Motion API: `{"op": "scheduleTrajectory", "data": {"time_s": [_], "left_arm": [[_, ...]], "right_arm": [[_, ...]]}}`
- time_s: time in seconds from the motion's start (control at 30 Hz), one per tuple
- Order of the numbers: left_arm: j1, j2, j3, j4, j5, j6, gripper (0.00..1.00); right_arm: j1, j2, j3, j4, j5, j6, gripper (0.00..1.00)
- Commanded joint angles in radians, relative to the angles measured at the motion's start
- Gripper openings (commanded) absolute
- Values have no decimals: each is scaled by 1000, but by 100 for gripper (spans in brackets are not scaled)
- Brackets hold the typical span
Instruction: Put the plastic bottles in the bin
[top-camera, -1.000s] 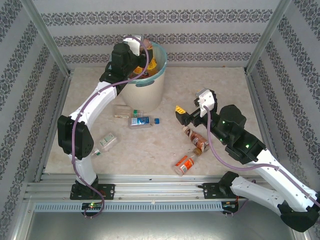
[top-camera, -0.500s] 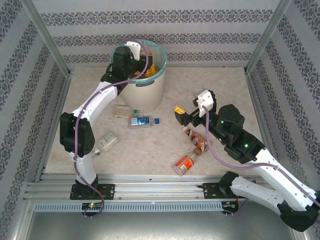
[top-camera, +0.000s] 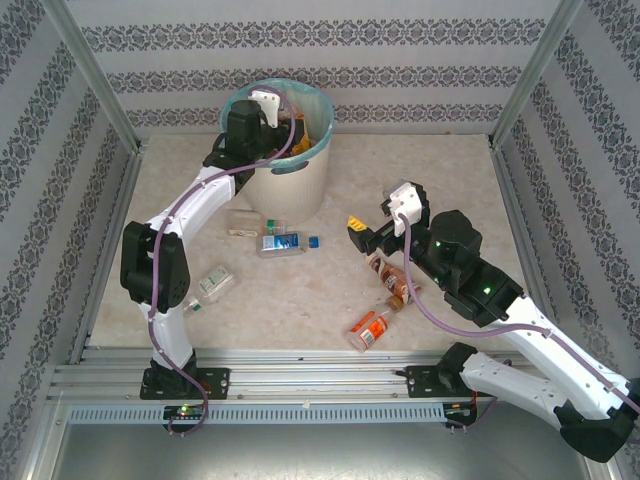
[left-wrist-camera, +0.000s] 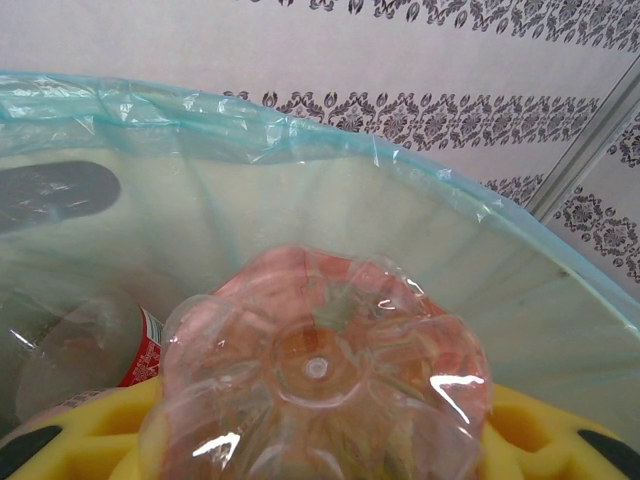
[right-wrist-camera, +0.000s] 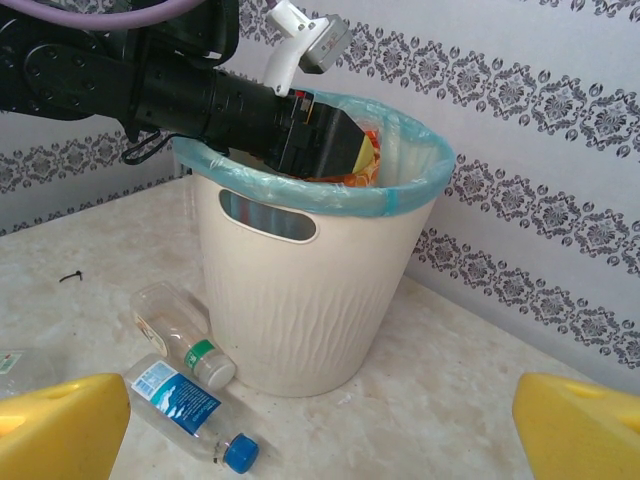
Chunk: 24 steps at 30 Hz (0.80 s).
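Note:
My left gripper reaches down into the cream-white bin, lined with a light blue bag. It is part open around a pink bottle, whose base faces the left wrist camera between the yellow fingers. A bottle with a red label lies inside the bin. My right gripper hovers open over the table, facing the bin. Beside the bin lie a clear bottle with a green band and a blue-labelled, blue-capped bottle.
On the table lie a clear bottle at the left, a brown bottle under the right arm and an orange bottle near the front rail. Patterned walls and metal posts enclose the table.
The left gripper has sunk lower into the bin with the pink bottle. The right gripper has drifted slightly left and nearer.

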Motion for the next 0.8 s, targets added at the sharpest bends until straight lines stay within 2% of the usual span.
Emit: {"op": "scheduleTrajectory", "data": {"time_s": [0.0, 0.1, 0.2, 0.4, 0.5, 0.67, 0.77], "left_arm": [[39, 50, -1, -80, -31, 15, 49], [41, 10, 41, -78, -10, -10, 65], [42, -40, 99, -75, 18, -38, 76], [41, -130, 159, -59, 35, -64, 77], [42, -151, 159, -80, 9, -58, 69], [41, -117, 172, -205, 0, -71, 38], [39, -85, 168, -246, -10, -89, 27]], "right_arm": [[7, -1, -4, 2, 23, -10, 98], [6, -2, 0, 4, 22, -8, 98], [7, 1, 4, 9, 18, -4, 98], [6, 10, -1, 16, 5, 9, 98], [9, 13, -2, 19, 4, 12, 98], [8, 20, -2, 22, 3, 10, 98], [9, 20, -4, 23, -3, 16, 98]]}}
